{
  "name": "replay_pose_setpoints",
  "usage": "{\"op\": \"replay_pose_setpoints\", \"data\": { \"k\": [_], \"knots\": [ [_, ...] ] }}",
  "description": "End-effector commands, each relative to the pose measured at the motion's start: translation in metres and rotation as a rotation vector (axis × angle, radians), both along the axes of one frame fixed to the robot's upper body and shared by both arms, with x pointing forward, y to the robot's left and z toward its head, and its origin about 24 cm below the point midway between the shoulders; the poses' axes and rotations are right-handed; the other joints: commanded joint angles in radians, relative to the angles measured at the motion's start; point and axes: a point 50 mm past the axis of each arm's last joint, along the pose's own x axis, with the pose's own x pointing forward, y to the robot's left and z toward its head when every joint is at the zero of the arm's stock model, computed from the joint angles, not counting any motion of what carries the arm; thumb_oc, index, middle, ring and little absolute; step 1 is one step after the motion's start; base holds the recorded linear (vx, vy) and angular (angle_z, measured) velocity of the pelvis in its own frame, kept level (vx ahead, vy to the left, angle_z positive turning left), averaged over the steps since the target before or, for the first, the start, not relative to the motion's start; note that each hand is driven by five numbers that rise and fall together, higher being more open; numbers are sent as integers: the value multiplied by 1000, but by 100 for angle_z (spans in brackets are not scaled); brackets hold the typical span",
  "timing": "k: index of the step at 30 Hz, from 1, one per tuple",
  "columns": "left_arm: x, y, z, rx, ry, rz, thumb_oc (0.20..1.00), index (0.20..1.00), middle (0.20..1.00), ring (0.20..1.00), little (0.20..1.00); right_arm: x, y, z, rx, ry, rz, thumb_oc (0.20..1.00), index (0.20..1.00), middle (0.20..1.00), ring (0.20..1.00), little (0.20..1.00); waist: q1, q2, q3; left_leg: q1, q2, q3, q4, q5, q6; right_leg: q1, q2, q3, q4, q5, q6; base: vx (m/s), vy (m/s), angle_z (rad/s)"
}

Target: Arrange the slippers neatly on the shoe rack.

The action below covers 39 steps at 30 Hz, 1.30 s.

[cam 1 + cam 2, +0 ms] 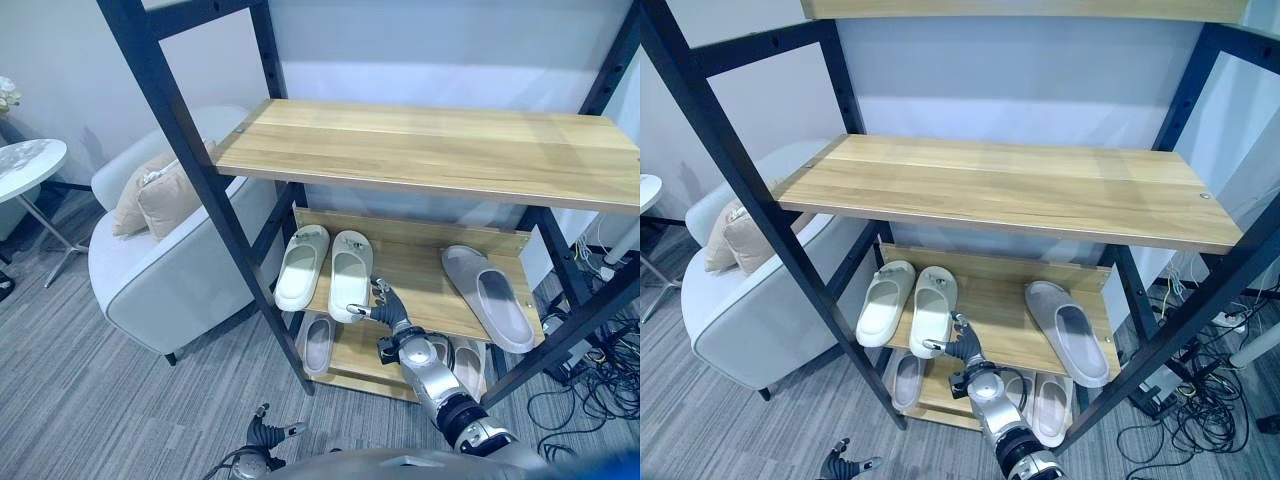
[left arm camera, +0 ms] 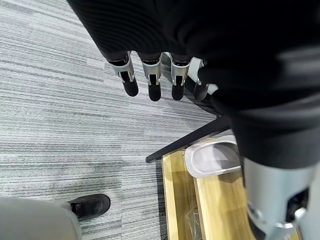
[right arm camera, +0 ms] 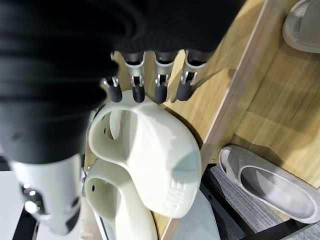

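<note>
The rack (image 1: 190, 150) has dark slanted posts and wooden shelves; the top shelf (image 1: 430, 150) is bare, and the middle shelf (image 1: 420, 280) has open board between the white pair on its left and a grey slipper (image 1: 490, 295) lying aslant at its right end, heel at the front edge. The white pair sits side by side — left slipper (image 1: 300, 265) and right slipper (image 1: 349, 272) touching or nearly so, heels at the front edge. The right hand (image 1: 385, 308) reaches in at the front of that shelf, its fingers (image 3: 159, 92) fairly straight and spread, tips at the heel of the right white slipper; they are not curled round it. On the bottom shelf lie a grey slipper (image 1: 319, 345) at left and more grey ones (image 1: 1050, 405) at right. The left hand (image 1: 265, 435) hangs low over the carpet (image 1: 80, 400), fingers relaxed, holding nothing. An armchair (image 1: 160, 260) stands just beside the rack's left post.
</note>
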Motion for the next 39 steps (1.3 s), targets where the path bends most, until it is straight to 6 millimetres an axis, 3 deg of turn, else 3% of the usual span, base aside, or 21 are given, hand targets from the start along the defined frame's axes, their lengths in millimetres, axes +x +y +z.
{"op": "replay_pose_setpoints", "data": {
  "k": [1, 12, 20, 22, 26, 29, 31, 35, 37, 39],
  "knots": [
    [-97, -9, -12, 1, 355, -62, 1000, 1000, 1000, 1000, 1000, 14, 40, 27, 168, -53, 15, 1000, 1000, 1000, 1000, 1000, 54, 14, 60, 111, 0, -28, 13, -94, 34, -43, -39, 2, 87, 37, 37, 9, 24, 8],
    [-93, -11, -12, -3, 344, -60, 1000, 1000, 1000, 1000, 1000, 17, 51, 31, 182, -43, 44, 1000, 1000, 1000, 1000, 1000, 77, 15, 84, 93, -2, -45, 13, -84, 35, -56, -49, -13, 101, 27, 36, 3, 24, 9],
    [-90, -11, -13, -8, 336, -49, 1000, 1000, 1000, 1000, 1000, 18, 56, 37, 171, -80, 30, 1000, 1000, 1000, 1000, 1000, 70, 18, 90, 94, -1, -42, 13, -83, 37, -64, -56, -10, 118, 23, 33, 1, 3, 1],
    [-91, -12, -13, -21, 331, -19, 1000, 1000, 1000, 1000, 1000, 16, 43, 35, 138, -106, -88, 1000, 1000, 1000, 1000, 1000, 55, 19, 87, 99, 3, -33, 13, -84, 38, -71, -54, 5, 126, 25, 32, 1, -9, 3],
    [-93, -13, -13, -37, 331, 21, 1000, 1000, 1000, 1000, 1000, 9, -4, 32, -65, -209, -327, 1000, 1000, 1000, 1000, 1000, 26, 21, 85, 105, 15, -10, 13, -85, 36, -91, -44, 35, 143, 23, 27, -1, -33, 0],
    [-95, -15, -13, -41, 335, 5, 1000, 1000, 1000, 1000, 1000, 17, -30, 49, -124, -354, -360, 1000, 1000, 1000, 1000, 1000, 16, 25, 82, 110, 21, -1, 13, -87, 34, -95, -40, 42, 142, 22, 26, 3, -52, -32],
    [-94, -15, -13, -39, 325, 1, 1000, 1000, 1000, 1000, 1000, 29, -50, 71, -202, -482, -361, 1000, 1000, 1000, 1000, 1000, 9, 27, 78, 115, 24, 5, 13, -89, 32, -92, -36, 47, 136, 22, 26, -2, -63, -8],
    [-93, -15, -12, -41, 314, 11, 1000, 1000, 1000, 1000, 1000, 37, -79, 86, -384, -558, -376, 1000, 1000, 1000, 1000, 1000, 2, 26, 74, 119, 29, 11, 13, -91, 30, -90, -32, 50, 137, 20, 25, 6, -45, -5],
    [-94, -16, -12, -45, 309, 15, 1000, 1000, 1000, 1000, 1000, 41, -108, 94, -550, -590, -401, 1000, 1000, 1000, 1000, 1000, -4, 29, 73, 124, 34, 14, 13, -93, 29, -90, -28, 52, 142, 17, 24, 10, -48, -7],
    [-95, -16, -12, -46, 312, 21, 1000, 1000, 1000, 1000, 1000, 42, -121, 95, -618, -576, -421, 1000, 1000, 1000, 1000, 1000, -8, 31, 74, 126, 36, 16, 13, -94, 28, -93, -26, 54, 145, 16, 23, -2, -30, -11]
  ]
}}
